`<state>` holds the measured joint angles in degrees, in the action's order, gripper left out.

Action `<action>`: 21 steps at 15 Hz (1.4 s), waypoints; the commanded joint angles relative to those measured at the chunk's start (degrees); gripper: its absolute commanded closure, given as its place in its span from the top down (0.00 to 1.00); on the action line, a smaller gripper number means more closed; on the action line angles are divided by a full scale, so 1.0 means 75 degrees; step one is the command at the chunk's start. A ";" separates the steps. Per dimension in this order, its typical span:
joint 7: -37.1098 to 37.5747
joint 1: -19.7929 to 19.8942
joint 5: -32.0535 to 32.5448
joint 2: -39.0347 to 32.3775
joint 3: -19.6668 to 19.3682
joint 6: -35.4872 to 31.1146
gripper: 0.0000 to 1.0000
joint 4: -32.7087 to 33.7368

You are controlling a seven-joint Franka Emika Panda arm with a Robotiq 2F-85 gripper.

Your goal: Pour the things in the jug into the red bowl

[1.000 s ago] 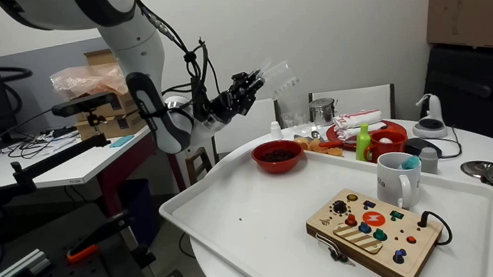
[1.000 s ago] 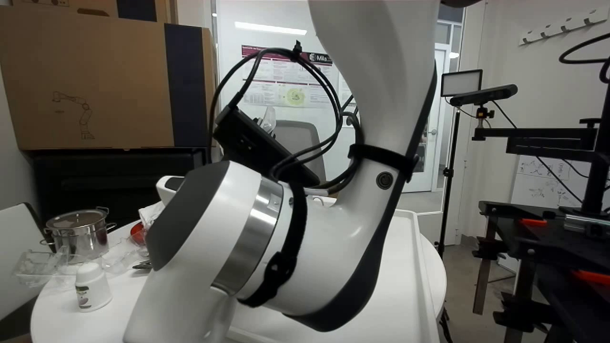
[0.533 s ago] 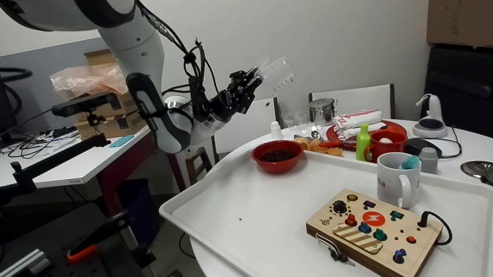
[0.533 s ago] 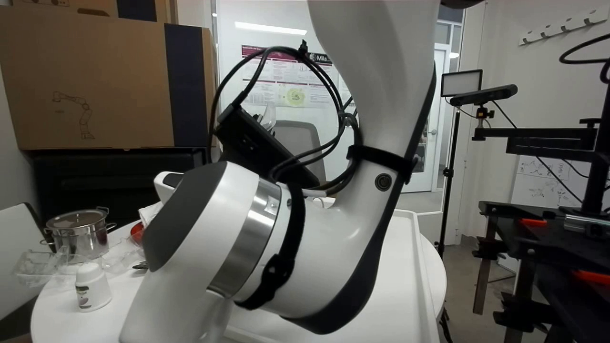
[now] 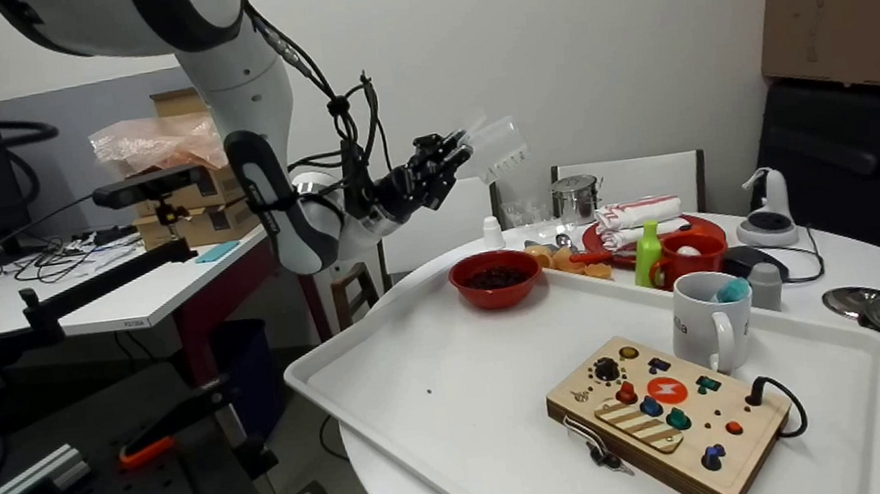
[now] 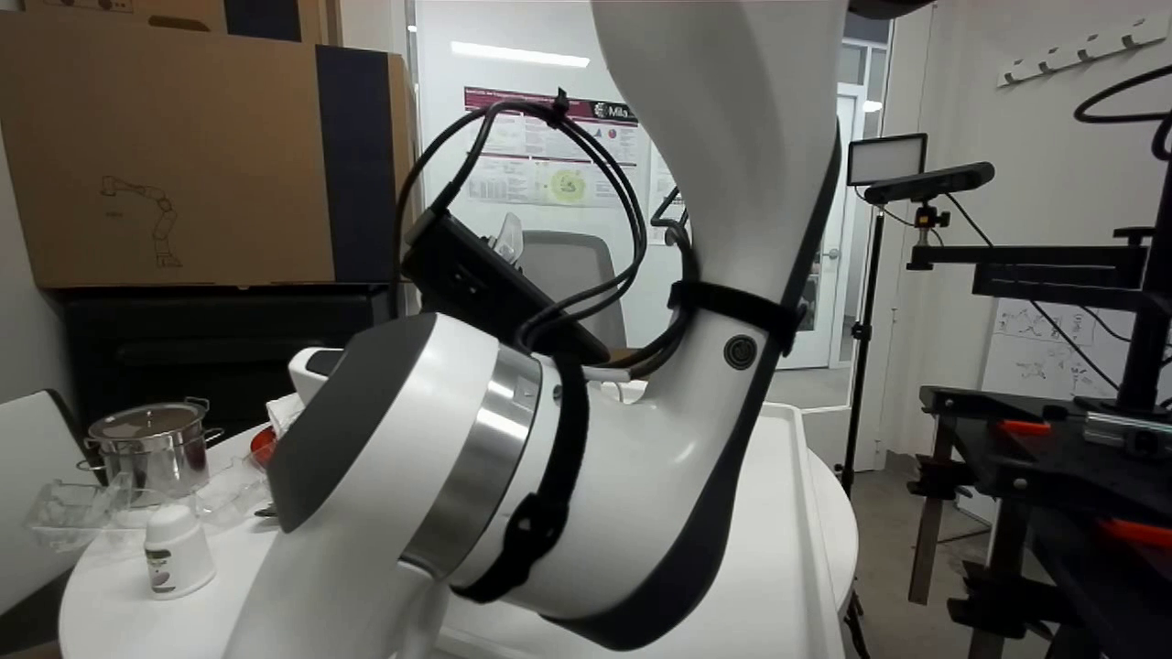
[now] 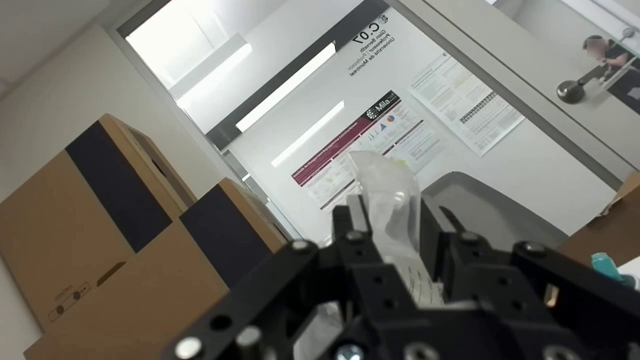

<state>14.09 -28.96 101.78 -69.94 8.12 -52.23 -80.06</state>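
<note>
The clear jug [image 5: 499,149] is up in the air, tilted, above and slightly beyond the red bowl [image 5: 498,297] in an exterior view. My gripper [image 5: 465,146] is shut on it; in the wrist view the fingers stand on both sides of its clear handle [image 7: 387,172]. No contents show through the jug's wall. In the bowl lies a heap of small dark things [image 5: 496,276]. The bowl sits at the far left corner of the white tray. A clear plastic part of the jug [image 6: 509,240] peeks out behind the wrist in an exterior view, where the bowl is hidden.
On the white tray [image 5: 447,439] are a wooden knob box [image 5: 669,420], a white mug [image 5: 705,323] and one dark speck [image 5: 429,391]. Beyond its edge stand a green bottle [image 5: 647,251], a red mug [image 5: 705,252], a metal pot [image 5: 575,199] and a white bottle [image 6: 179,554].
The gripper and jug rose slightly, then dropped back and tipped a little. Half a second ago a small dark speck was in the air under the jug; now it does not show.
</note>
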 commanded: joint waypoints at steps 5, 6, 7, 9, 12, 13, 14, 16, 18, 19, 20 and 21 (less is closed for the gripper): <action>-0.1206 0.0371 -0.0182 0.0165 0.0336 -0.1212 0.15 -0.0029; -0.1335 0.0411 -0.0230 0.0140 0.0332 -0.1310 0.15 0.0033; -0.1451 0.0456 -0.0272 0.0140 0.0322 -0.1406 0.15 0.0066; -0.1680 0.0612 -0.0388 0.0236 0.0339 -0.1663 0.15 0.0037; -0.2077 0.1003 -0.0660 0.0746 0.0550 -0.2593 0.15 -0.0342; -0.2167 0.1118 -0.0775 0.0897 0.0611 -0.2885 0.15 -0.0414; -0.2228 0.1245 -0.0923 0.1125 0.0682 -0.3203 0.15 -0.0548; -0.2303 0.1499 -0.1363 0.1558 0.0822 -0.3737 0.15 -0.0732; -0.2268 0.1743 -0.1846 0.2075 0.0906 -0.4209 0.15 -0.0998; -0.2258 0.1853 -0.2096 0.2318 0.0945 -0.4441 0.15 -0.1116; -0.2162 0.1994 -0.2397 0.2590 0.0988 -0.4682 0.15 -0.1267; -0.2084 0.2127 -0.2762 0.2831 0.1018 -0.4871 0.15 -0.1381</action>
<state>-2.46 -16.21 87.03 -56.27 14.48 -83.73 -84.08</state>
